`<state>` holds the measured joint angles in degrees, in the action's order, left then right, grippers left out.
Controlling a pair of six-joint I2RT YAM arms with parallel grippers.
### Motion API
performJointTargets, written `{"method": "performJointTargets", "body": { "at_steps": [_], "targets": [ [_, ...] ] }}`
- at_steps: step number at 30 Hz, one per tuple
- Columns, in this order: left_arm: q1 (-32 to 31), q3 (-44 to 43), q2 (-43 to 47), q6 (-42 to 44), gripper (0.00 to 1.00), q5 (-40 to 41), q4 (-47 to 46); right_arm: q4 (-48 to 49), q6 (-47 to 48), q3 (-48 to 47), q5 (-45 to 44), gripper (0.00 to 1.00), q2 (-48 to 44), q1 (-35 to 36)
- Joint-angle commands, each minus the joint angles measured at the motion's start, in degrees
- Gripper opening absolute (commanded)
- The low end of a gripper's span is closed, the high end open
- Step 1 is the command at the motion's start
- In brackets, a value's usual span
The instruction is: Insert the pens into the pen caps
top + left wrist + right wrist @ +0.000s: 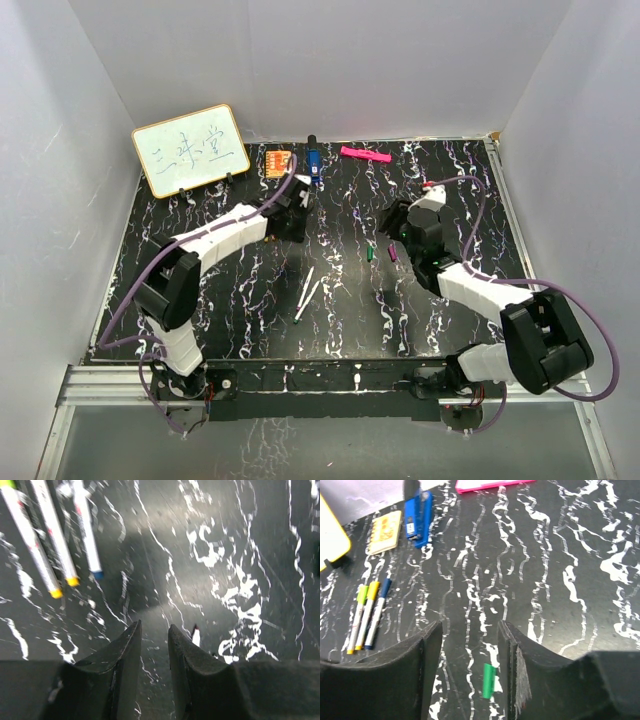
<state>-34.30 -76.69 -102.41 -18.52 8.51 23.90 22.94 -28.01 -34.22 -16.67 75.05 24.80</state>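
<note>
Green cap (489, 681) lies well below half-open right fingers (430, 650); left fingers (125, 650), near pens (56, 535), barely parted, seemingly empty.

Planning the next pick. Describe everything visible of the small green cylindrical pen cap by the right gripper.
The small green cylindrical pen cap is a short, smooth tube, plastic by its look. It lies on its side on the black white-veined table, seen between the fingers of the open right gripper, nearer one; they do not touch. From above, a magenta cap lies beside it, apart.
</note>
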Motion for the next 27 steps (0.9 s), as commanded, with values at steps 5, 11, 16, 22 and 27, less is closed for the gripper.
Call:
{"method": "performJointTargets", "body": {
  "at_steps": [5, 11, 16, 22, 27],
  "targets": [
    [-4.2, 5.2, 5.8, -1.1, 0.27, -3.5, 5.9, 0.2, -2.9, 2.3, 4.0, 0.33, -0.9, -5.0],
    [-5.9, 5.3, 5.6, -1.4, 0.27, -3.9, 11.0, -0.3, -3.1, 2.4, 5.0, 0.31, 0.4, -5.6],
    [-7.1, 4.2, 4.4, -1.4, 0.34, -8.3, 14.5, -0.4, -3.7, 2.2, 5.4, 0.48, 1.0, -6.0],
    [-9.1, 2.3, 1.3, -0.9, 0.37, -10.2, 18.7, -0.3, -4.2, 2.0, 5.9, 0.57, 1.1, -5.9],
    [-10.4, 0.5, -0.9, -1.5, 0.37, -10.0, 20.3, -0.3, -4.2, 2.4, 5.5, 0.58, 0.9, -6.0]
  ]
}}
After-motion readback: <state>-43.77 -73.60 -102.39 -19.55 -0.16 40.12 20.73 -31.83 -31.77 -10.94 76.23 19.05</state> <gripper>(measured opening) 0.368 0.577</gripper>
